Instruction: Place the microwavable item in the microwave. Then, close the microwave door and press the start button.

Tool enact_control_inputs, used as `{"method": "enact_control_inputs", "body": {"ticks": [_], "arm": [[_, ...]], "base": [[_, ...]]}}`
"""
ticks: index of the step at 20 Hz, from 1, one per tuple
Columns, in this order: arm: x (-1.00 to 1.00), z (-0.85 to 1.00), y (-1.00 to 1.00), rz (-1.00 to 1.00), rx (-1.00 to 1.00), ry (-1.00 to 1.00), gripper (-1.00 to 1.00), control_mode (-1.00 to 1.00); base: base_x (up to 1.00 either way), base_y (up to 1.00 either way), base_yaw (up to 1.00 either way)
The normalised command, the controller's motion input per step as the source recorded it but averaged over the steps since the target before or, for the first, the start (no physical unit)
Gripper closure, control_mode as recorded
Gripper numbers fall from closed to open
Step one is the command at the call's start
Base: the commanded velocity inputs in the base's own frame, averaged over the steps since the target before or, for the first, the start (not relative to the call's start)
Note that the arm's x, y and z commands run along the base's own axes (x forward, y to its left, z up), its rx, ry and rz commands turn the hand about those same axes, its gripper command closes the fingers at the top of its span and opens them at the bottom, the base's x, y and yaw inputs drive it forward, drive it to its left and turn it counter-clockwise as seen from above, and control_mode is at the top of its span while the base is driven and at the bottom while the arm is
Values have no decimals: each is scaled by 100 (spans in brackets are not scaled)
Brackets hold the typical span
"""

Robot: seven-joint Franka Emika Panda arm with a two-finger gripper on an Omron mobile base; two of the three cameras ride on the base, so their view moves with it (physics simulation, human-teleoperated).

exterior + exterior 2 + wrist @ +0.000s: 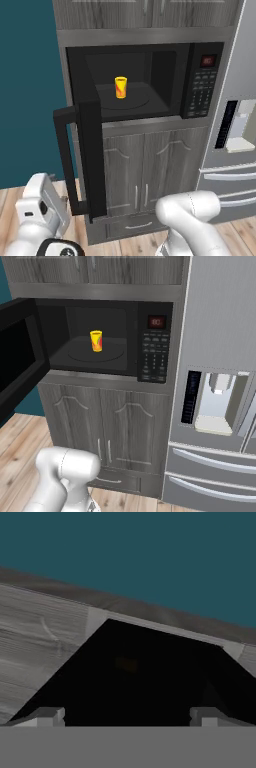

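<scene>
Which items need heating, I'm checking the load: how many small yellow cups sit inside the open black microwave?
1. The small yellow cup with a red-orange mark stands upright on the turntable inside the open black microwave; nothing else visible there.

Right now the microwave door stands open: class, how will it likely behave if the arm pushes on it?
The microwave door is a wide rigid slab, so it will probably swing on its hinge rather than flex. Its long bar handle offers a firm contact. The open gripper faces it; a push far from the hinge likely needs less effort.
</scene>
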Motion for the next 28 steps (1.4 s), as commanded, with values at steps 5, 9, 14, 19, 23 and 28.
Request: {"method": "enact_control_inputs", "body": {"ticks": [5,9,14,19,23,28], "arm": [[45,0,-59,-20,2,5,-100,-100],[20,13,-100,-19,8,1,-100,-100],[34,23,-100,-13,9,0,-100,-100],[51,17,-100,-6,10,0,-100,-100],[51,7,-100,-2,12,0,-100,-100],[47,2,-100,-2,12,0,-100,-100]], "base": [[0,0,0],[0,0,0],[0,0,0],[0,0,0],[0,0,0],[0,0,0]]}}
